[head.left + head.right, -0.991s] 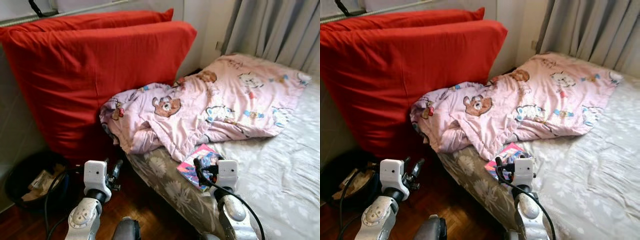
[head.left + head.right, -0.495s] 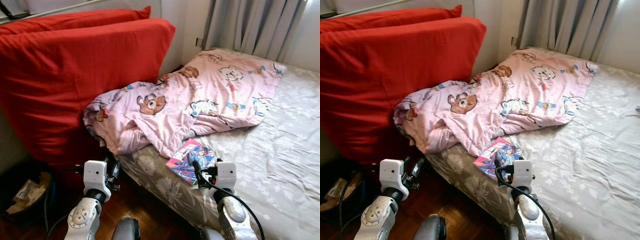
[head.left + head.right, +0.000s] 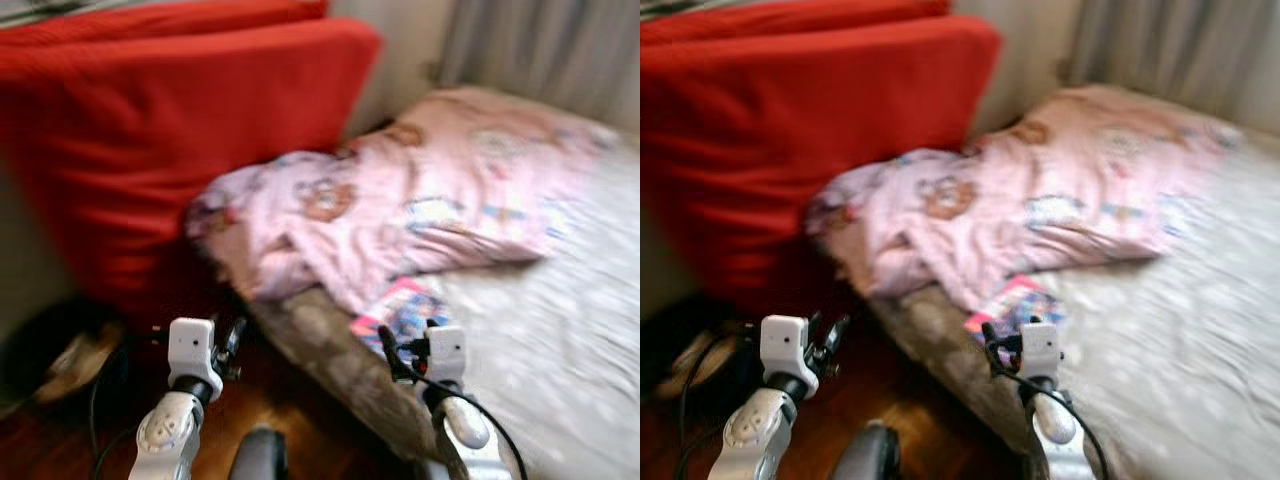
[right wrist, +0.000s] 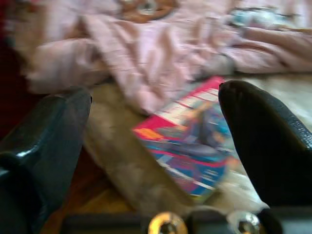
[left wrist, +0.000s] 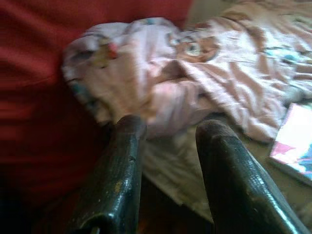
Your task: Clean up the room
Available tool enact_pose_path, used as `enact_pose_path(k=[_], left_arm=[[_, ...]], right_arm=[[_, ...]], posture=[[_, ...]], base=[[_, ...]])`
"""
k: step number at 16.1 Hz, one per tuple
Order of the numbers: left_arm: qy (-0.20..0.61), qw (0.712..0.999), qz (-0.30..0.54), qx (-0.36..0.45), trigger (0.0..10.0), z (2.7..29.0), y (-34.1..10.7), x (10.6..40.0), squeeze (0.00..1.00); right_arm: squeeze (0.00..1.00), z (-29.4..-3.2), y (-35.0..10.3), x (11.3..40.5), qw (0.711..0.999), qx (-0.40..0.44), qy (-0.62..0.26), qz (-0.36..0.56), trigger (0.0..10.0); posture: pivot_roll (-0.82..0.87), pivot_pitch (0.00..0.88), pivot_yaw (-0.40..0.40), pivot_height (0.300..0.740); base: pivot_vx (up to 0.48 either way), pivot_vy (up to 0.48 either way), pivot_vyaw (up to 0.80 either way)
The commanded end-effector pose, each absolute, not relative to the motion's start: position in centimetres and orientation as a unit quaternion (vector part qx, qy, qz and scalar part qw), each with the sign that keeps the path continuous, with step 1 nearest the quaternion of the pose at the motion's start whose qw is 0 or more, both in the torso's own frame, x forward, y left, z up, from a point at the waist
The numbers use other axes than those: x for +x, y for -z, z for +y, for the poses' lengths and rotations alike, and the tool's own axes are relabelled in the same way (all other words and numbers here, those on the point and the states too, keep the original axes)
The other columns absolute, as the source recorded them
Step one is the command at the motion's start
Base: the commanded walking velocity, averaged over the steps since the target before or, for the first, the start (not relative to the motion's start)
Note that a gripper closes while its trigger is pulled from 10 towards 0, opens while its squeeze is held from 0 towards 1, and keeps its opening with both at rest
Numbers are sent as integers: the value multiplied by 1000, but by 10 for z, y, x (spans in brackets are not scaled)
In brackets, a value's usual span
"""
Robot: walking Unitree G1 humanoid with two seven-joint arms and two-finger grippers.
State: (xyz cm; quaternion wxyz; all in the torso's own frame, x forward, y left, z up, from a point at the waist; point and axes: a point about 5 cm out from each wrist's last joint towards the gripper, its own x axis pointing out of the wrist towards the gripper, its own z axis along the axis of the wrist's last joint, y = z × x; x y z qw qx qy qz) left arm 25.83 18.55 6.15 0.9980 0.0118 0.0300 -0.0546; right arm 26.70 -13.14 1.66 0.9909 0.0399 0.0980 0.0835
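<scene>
Both grippers hung empty, the right gripper (image 4: pixel 156 146) spread wide, the left gripper (image 5: pixel 168 161) parted. The book (image 4: pixel 192 144) lay at the bed (image 3: pixel 560 330) edge beside the blanket (image 3: pixel 400 215). Approach seemingly underway; next, close on the book.

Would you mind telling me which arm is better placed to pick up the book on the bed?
The right. The right gripper is open and aimed at the book near the bed edge; the left gripper faces the blanket.
</scene>
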Motion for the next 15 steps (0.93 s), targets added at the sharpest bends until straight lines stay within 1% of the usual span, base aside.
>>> enact_pose_path(k=[1, 9, 11, 12, 15], left_arm=[[57, 998, 37, 7, 10000, 185, -60, 257, 0], [63, 997, 40, -5, 10000, 183, -60, 258, 0], [64, 997, 43, -5, 10000, 183, -58, 258, 0], [64, 997, 44, -4, 10000, 184, -57, 258, 0], [61, 997, 46, -5, 10000, 187, -57, 258, 0]], right_arm=[[0, -131, -16, 267, 990, 55, -81, 99, 10000], [0, -135, -13, 268, 991, 47, -68, 110, 10000], [0, -141, -10, 268, 991, 51, -41, 118, 10000], [0, -147, -12, 269, 992, 59, -16, 110, 10000], [0, -157, -17, 271, 994, 62, 20, 90, 10000]], posture=[[10, 55, 10, 634], [6, 49, 15, 634], [5, 43, 16, 634], [2, 41, 17, 634], [-5, 36, 19, 634]], base=[[0, 0, 0], [0, 0, 0], [0, 0, 0], [0, 0, 0], [0, 0, 0]])
